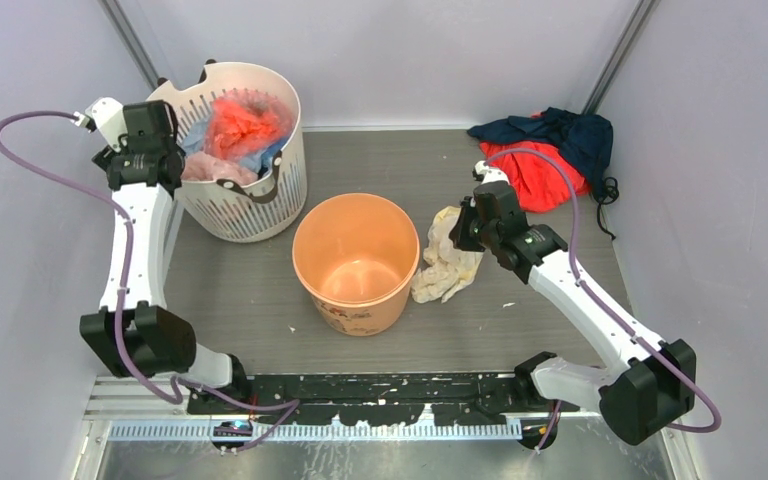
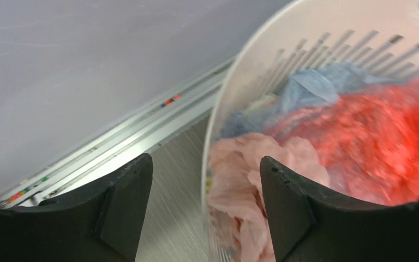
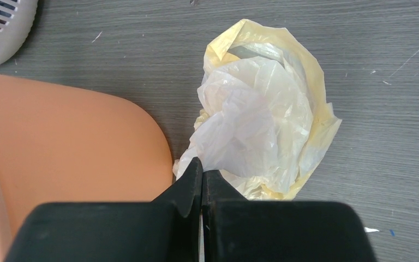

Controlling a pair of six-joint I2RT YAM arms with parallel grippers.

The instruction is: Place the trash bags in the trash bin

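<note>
- Fingers [image 3: 188, 185] of the right gripper [image 3: 202, 166] are pressed flat together, tips touching the near edge of the bag [image 3: 262, 114]. Whether any film is nipped between them cannot be told.
- Crumpled and pale yellow, the bag lies on the table [image 1: 250, 290] just beside the bin [image 1: 360, 318], on the bin's right. It is outside the bin, which looks empty.
- From the fingertips, the bag spreads straight ahead. In the right wrist view the orange wall stands to the left, just short of the film.
- Seen from above, the bag's long axis runs along the bin's side, from the far end toward the arm bases.
- Across the table, the left gripper [image 2: 204, 161] hangs with fingers spread and nothing between them, over the rim of the basket [image 2: 223, 93], well apart from the bag.
- By this layout the right arm is the nearer one, and the likely move is up and leftward over the bin's rim. Loose film trailing below could snag on that rim.
</note>
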